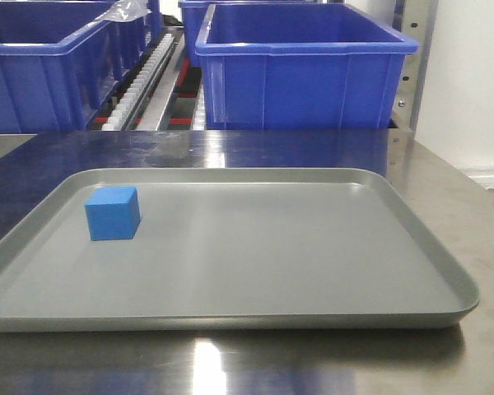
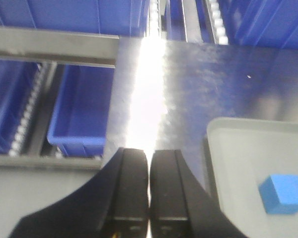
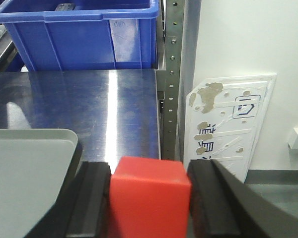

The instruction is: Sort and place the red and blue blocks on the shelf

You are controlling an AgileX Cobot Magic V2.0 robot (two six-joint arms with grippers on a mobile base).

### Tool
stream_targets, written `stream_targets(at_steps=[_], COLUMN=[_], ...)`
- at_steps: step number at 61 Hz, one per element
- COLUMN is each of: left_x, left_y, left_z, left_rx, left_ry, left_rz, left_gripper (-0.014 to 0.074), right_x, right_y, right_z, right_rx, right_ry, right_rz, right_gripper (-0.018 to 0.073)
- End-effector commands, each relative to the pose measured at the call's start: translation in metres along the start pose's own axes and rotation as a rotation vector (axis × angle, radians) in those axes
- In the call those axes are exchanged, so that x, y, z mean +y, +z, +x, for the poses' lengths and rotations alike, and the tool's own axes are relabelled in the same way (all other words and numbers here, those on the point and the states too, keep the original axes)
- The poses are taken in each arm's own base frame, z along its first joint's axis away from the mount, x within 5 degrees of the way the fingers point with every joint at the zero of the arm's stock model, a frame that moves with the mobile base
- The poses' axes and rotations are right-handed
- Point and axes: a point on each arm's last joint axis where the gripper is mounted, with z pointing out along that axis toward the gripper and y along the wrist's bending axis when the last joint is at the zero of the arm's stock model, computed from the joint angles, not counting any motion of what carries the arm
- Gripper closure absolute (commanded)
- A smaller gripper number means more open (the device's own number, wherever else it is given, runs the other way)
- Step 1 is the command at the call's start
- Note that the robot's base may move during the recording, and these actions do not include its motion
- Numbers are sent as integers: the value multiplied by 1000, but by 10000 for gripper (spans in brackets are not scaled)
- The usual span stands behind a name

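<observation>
With your right gripper (image 3: 149,201) clamped on the small matte red cube (image 3: 148,186) just beside the flat grey tray (image 1: 313,271) and your left gripper (image 2: 149,191) pinched together empty, the small matte blue cube (image 1: 112,212) sits on that tray, so the next move, I judge, is carrying red up to the steel roller shelf (image 1: 136,95).

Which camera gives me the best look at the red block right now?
The right wrist view: the red block fills the foreground, clamped in the right claw. The front view shows only the blue block on the tray; the left wrist view shows no red block either.
</observation>
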Motion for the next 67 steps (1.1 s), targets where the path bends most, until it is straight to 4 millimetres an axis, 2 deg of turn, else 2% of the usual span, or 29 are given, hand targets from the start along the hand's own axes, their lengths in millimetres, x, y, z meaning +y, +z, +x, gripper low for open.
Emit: stream_targets(at_steps=[1,15,20,25,30,36,49,58,67], left_x=[-5,-4,-4,-4,-5,-7,-16,-20,-35], left_y=[-5,0,3,8,12,18,27,35,46], left_z=[-13,-4,-4,-5,-7,-11,-32,-50,-58], left_rx=[-42,68,102,139,161,196,292,293,315], left_ry=[-41,-48,-46,-44,-43,-62,-120,-121,-90], left_rz=[33,14,7,0,-5,-2,17,23,67], left_gripper=[464,463,434,328,173,62,61,61,61], right_x=[2,2,2,2,2,2,2,2,2], right_y=[-3,-3,-3,-3,-3,-3,-3,-3,-3], right_z=[-18,-18,-18,-18,-18,-18,-18,-18,-18], right_rx=[-119,-119,-119,-119,-119,-119,-119,-119,-119], right_ry=[-18,-18,-18,-18,-18,-18,-18,-18,-18], right_rz=[-16,-16,-16,-16,-16,-16,-16,-16,-16], right_gripper=[510,510,510,510,510,510,510,510,510])
